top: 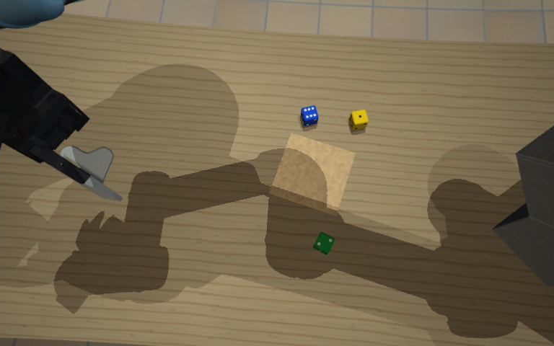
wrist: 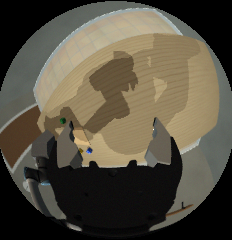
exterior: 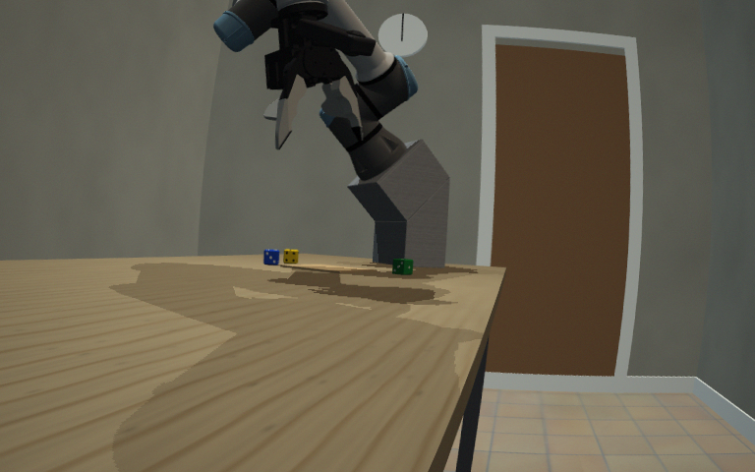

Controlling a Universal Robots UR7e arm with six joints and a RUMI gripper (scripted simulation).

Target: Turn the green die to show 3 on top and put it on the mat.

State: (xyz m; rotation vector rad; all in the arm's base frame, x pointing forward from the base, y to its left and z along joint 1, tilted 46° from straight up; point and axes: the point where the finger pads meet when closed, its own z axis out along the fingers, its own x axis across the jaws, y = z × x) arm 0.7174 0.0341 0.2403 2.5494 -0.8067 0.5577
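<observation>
The green die [top: 324, 243] [exterior: 402, 266] [wrist: 63, 120] sits flat on the table, off the mat, with 2 on top. The mat [top: 340, 171] [wrist: 82, 136] is a thin tan square with nothing on it. The blue die [top: 309, 115] [exterior: 270, 257] [wrist: 89, 150] lies flat with 6 on top. The yellow die [top: 359, 118] [exterior: 291, 256] [wrist: 80, 150] lies flat with 1 on top. Both lie beyond the mat from the green die. My gripper [top: 115, 175] [exterior: 319, 142] [wrist: 112, 119] is wide open and empty, high above the table and well left of the dice in the top view.
The grey arm base [top: 546, 205] [exterior: 411, 205] stands at the right in the top view. Arm shadows cross the table [top: 211, 313] [exterior: 253, 362], part of the mat and the green die. A table edge runs to the right of the green die in the exterior view.
</observation>
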